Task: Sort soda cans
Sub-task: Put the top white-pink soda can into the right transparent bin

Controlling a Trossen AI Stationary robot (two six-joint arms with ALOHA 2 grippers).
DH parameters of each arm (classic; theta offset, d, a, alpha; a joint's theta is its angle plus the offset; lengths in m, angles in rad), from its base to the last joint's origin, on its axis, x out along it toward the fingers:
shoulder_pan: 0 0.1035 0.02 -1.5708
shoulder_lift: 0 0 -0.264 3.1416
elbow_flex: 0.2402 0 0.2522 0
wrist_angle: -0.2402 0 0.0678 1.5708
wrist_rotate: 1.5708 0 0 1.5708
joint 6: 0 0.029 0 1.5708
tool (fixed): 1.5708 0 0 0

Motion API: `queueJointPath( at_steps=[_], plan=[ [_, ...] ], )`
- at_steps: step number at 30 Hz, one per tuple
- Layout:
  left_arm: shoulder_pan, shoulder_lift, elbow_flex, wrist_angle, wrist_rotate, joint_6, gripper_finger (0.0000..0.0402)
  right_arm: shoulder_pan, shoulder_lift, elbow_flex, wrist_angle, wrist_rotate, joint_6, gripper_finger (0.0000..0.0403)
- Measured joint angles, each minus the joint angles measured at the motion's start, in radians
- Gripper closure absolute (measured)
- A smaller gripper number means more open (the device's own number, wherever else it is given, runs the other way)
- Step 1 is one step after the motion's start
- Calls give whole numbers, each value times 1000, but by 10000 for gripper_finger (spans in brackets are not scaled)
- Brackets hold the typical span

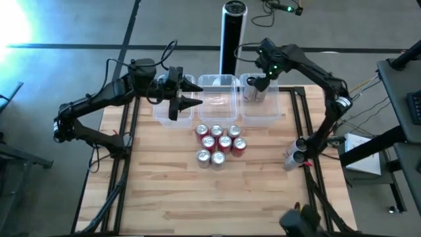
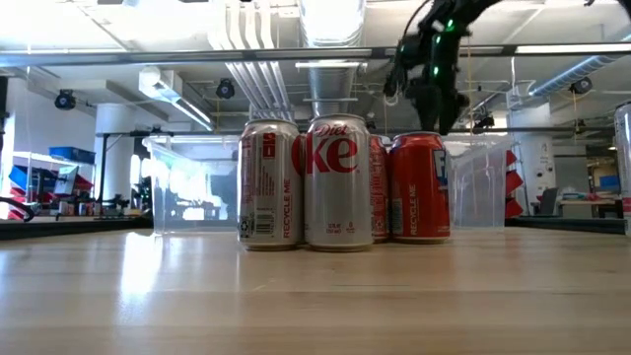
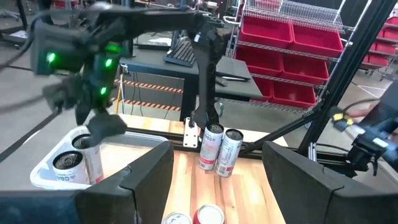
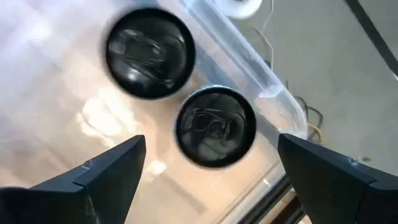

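We are watching the right gripper (image 1: 258, 84) hanging over the right-hand tub (image 1: 275, 117) at the far edge of the tabletop (image 1: 171, 191), and its fingers are standing wide apart with nothing between them. Straight below it, in the right wrist view, two dark-topped cans (image 4: 214, 126) are standing upright inside that tub, touching each other near the tub's wall; their long axes are running straight up toward the gripper, so we are judging that this arm is letting go there rather than reaching.

What the coming move is turning on is where the unsorted cans are lying: the cluster of red and silver cans (image 1: 219, 145) is standing upright near the middle of the tabletop, just on the near side of the row of tubs, between the two arms. The left gripper (image 1: 189, 103) is hovering over the left tub (image 1: 166, 118), partly apart and empty, and it is sitting closer to the cluster than the right one, but we are judging the right arm better placed for the next pick. Two more silver cans (image 1: 293, 158) are standing at the right edge of the tabletop, well apart from the cluster and nearer the right arm's base
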Motion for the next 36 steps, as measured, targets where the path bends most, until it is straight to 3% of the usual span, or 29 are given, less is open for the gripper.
queueJointPath(
  at_steps=[4, 9, 15, 24, 30, 36],
  plan=[
    [-7, 0, 0, 13, 1, 0, 170, 48, -93, -2, -31, -48, 62, 42],
    [-21, 0, 0, 34, 1, 0, 170, 150, -191, -18, -204, -48, 178, 42],
    [-26, 0, 0, 70, 1, 21, 170, 311, -319, -72, -321, -48, 432, 42],
    [-26, 13, 0, 78, 96, 101, 170, 534, -550, -329, -326, -131, 858, 42],
    [-25, 24, 0, 90, 105, 107, 170, 647, -614, -479, -325, -157, 1011, 42],
    [-26, 29, 0, 94, 105, 107, 170, 676, -641, -561, -324, -176, 1056, 42]
  ],
)
